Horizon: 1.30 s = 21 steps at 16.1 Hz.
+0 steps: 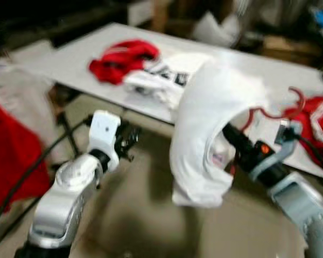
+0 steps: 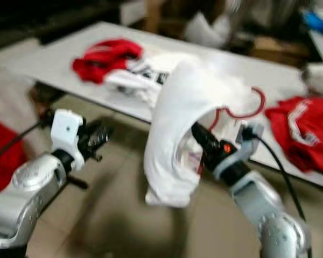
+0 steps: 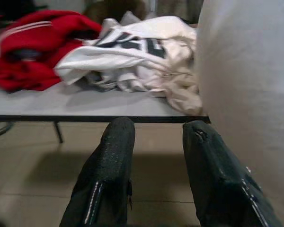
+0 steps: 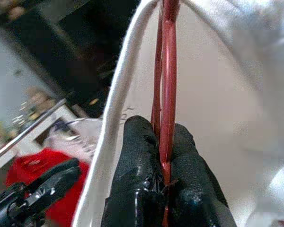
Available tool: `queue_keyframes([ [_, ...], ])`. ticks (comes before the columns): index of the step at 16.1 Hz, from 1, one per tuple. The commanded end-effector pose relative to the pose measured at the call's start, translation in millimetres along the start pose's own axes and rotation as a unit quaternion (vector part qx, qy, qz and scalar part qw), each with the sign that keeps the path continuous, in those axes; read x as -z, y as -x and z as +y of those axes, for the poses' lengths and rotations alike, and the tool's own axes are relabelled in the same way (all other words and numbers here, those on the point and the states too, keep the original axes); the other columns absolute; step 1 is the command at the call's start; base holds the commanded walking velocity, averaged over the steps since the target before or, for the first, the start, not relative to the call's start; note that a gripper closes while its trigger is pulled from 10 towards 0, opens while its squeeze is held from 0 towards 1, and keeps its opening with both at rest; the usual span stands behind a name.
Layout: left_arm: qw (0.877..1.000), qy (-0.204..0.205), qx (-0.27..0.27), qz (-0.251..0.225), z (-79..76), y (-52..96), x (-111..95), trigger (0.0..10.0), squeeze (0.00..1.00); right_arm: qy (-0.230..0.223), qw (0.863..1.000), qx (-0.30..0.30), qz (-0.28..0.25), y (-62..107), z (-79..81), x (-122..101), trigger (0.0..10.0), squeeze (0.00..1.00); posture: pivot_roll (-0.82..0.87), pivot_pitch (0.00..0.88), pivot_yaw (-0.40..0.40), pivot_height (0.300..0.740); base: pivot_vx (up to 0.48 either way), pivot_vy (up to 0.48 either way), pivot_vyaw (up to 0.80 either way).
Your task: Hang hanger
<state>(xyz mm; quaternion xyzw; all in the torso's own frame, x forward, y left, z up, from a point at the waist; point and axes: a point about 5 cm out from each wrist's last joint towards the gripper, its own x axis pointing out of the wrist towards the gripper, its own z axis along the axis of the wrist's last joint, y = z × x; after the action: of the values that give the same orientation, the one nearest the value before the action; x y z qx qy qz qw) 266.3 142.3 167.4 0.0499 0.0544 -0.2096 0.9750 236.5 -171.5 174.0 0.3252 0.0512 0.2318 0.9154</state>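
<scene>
A red wire hanger (image 1: 273,114) carries a white T-shirt (image 1: 204,129) that hangs in the air in front of the table. My right gripper (image 4: 162,142) is shut on the hanger's red bar, reaching in under the shirt's collar; its black fingers (image 1: 238,141) show beneath the cloth. The hook sticks out above the table's near edge. My left gripper (image 3: 154,137) is held out at the left, below the table's edge, fingers slightly apart with nothing between them.
A long grey table (image 1: 86,59) bears a red garment (image 1: 121,59), a white printed garment (image 1: 159,75) and another red garment (image 1: 320,126) at the right. Red cloth (image 1: 13,153) hangs at far left. Tiled floor (image 1: 134,215) is below. Black cables trail from both arms.
</scene>
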Motion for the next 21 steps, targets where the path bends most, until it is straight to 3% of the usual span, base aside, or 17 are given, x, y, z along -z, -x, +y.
queue_keyframes([
  [1, 1.000, 0.000, 0.008, 0.001, -5.6, 0.4, 0.0, 10.0, 0.00, 0.006, 1.000, -0.017, 0.002, 5.6, 2.6, -4.2, 10.0, 0.00, -0.13, 0.000, -0.031, 0.740, 0.000, 0.000, 0.80],
  [12, 1.000, 0.000, 0.009, 0.007, -7.3, 5.0, 2.7, 10.0, 0.00, 0.009, 0.998, -0.061, 0.023, 10.9, 6.9, -4.7, 10.0, 0.00, -0.13, 0.000, -0.045, 0.740, 0.000, 0.000, 0.80],
  [17, 1.000, -0.005, 0.003, 0.010, -6.8, 4.5, 4.5, 10.0, 0.00, 0.030, 0.999, -0.027, 0.034, 8.6, -0.3, -1.2, 10.0, 0.00, -0.13, 0.000, -0.042, 0.740, 0.000, 0.000, 0.80],
  [21, 1.000, -0.014, -0.005, 0.014, -1.6, 2.9, 4.5, 10.0, 0.00, 0.066, 0.997, 0.005, 0.035, -5.9, -5.3, 2.0, 10.0, 0.00, -0.12, 0.000, -0.035, 0.740, 0.000, 0.000, 0.80],
])
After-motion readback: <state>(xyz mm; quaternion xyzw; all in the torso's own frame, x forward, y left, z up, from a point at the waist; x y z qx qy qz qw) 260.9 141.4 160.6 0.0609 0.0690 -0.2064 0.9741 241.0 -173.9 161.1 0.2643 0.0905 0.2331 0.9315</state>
